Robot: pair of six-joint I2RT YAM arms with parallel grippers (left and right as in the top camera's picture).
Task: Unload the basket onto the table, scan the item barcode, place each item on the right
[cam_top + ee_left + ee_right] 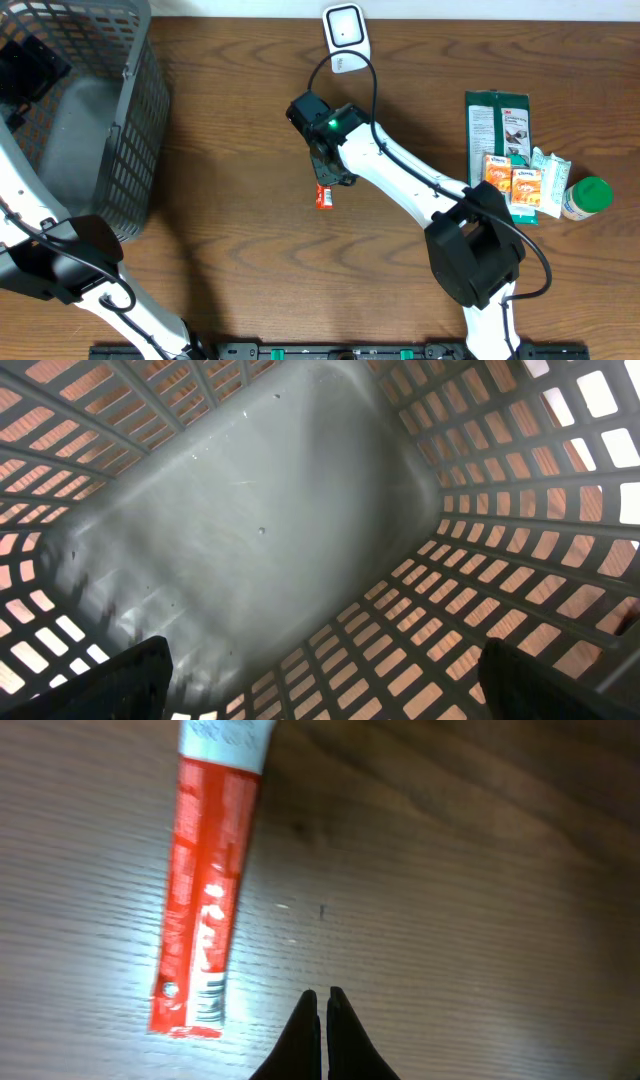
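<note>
Right claw (322,1008) pressed together, empty, beside red packet (205,890) — left claw (325,680) spread wide.

Resembled mock shop checkout: white barcode scanner (344,35) on wooden table (240,240), grey plastic basket (135,120) left, packaged tissues (512,186), green-capped bottle (586,197) right.

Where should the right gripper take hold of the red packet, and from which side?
Probably grip the red packet at its middle, across its narrow width, coming from straight above: it lies flat on the table, long and thin. The right gripper is shut beside it, so the jaws must open first.
</note>
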